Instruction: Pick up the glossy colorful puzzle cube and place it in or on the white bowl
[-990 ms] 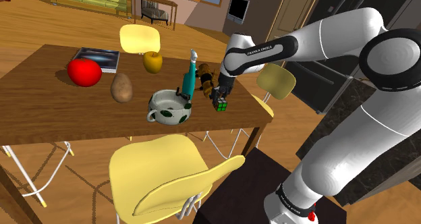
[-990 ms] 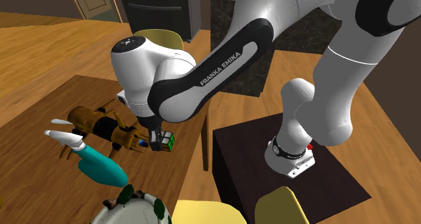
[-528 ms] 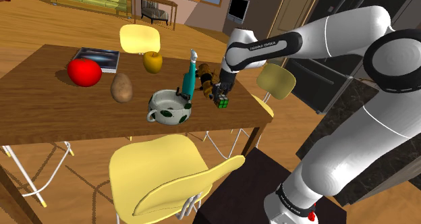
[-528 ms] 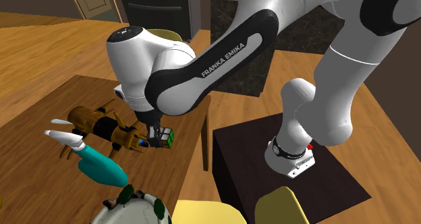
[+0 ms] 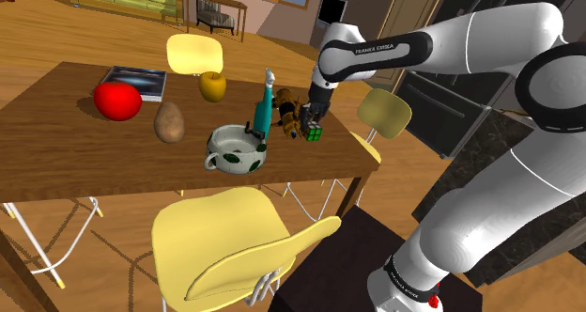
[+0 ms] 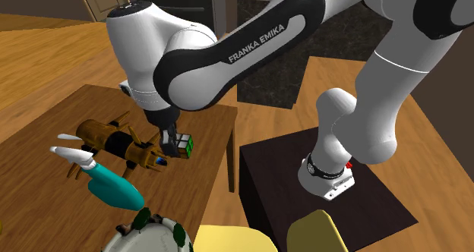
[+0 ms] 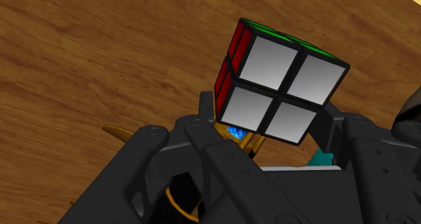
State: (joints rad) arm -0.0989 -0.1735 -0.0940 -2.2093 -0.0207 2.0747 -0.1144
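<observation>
My black gripper (image 5: 312, 129) is shut on the puzzle cube (image 5: 313, 132), a small cube with black edges and white, red and green faces. The cube (image 6: 181, 145) hangs clear above the wooden table (image 6: 209, 121) near its corner. From the wrist, the cube (image 7: 276, 81) sits clasped between the fingers (image 7: 192, 138), white face toward the camera. The white bowl (image 5: 235, 149) with dark green spots and a handle stands on the table toward the shoulder view's left of the gripper. Its rim (image 6: 148, 229) shows at the second exterior view's bottom edge.
A teal bottle (image 5: 260, 110) and a brown toy (image 5: 285, 110) stand between bowl and gripper. Farther along the shoulder view's left lie a potato (image 5: 169, 122), a red apple (image 5: 117, 101), a yellow apple (image 5: 212, 85) and a book (image 5: 134, 79). Yellow chairs (image 5: 230, 240) surround the table.
The gripper has lifted the cube higher off the table and shifted slightly toward the shoulder view's right. The arm's wrist has risen with it.
</observation>
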